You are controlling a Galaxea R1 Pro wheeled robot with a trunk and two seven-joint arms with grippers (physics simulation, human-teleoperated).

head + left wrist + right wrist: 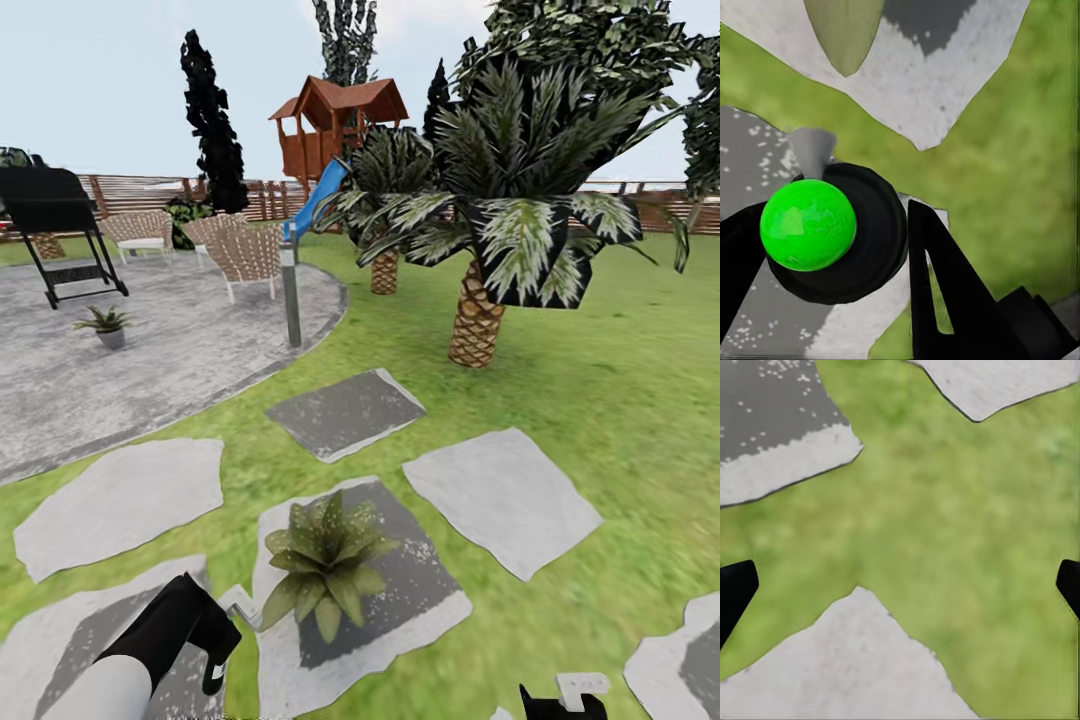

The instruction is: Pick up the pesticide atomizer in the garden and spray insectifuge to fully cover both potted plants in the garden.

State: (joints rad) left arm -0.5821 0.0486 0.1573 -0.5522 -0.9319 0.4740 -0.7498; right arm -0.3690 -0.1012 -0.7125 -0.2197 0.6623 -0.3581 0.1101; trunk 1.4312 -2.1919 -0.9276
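Note:
My left gripper [213,640] is shut on the pesticide atomizer [862,247], a dark round body with a bright green ball [808,223] against it. Its white nozzle [240,604] points toward the near potted plant [325,560], a speckled rosette on a stepping stone [420,590] just right of the gripper. One leaf tip [844,30] of that plant shows in the left wrist view. The second potted plant [106,325] stands far off on the grey patio [180,350], in a pale pot. My right gripper [900,585] hangs open over grass, low at the right [560,702].
Flat grey stepping stones [505,500] lie across the lawn around me. A palm [478,310] stands ahead right, and a post [290,300] at the patio edge. Wicker chairs [245,255], a black barbecue grill [55,235], a fence and a play tower [335,120] lie beyond.

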